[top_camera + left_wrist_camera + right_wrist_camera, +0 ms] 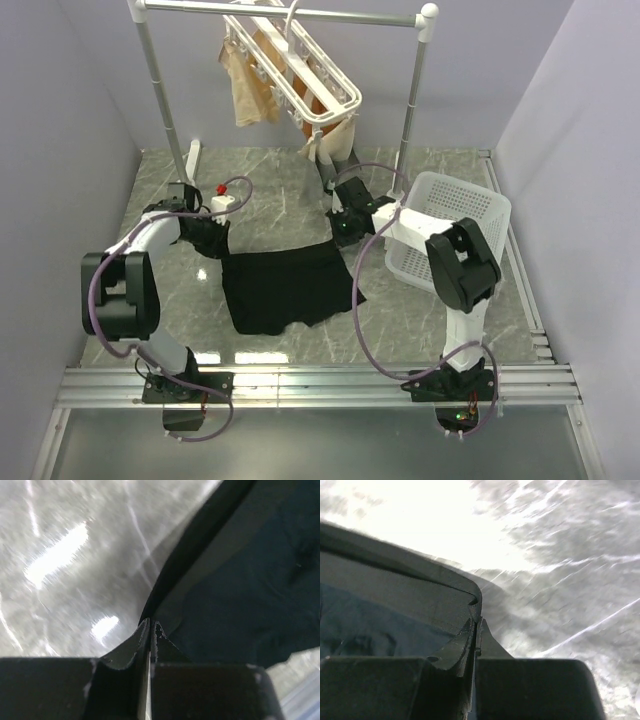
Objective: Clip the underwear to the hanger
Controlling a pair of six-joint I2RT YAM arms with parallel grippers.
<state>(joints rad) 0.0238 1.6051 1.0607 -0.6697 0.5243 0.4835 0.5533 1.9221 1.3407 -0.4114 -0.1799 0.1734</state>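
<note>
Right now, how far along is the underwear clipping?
Done: the left gripper and right gripper are each shut on a top corner of the underwear. In hand: it is spread between them, mostly lying on the table. Left: raise it to the hanger and clip it; nothing black hangs there.

White laundry basket (482,215) stands upright on the table (280,185), right side. Metal rail stand (280,12) spans the far edge. Tan garment (243,90) hangs far left, orange garment (322,97) to its right. Small white item with red top (222,203) sits left.
</note>
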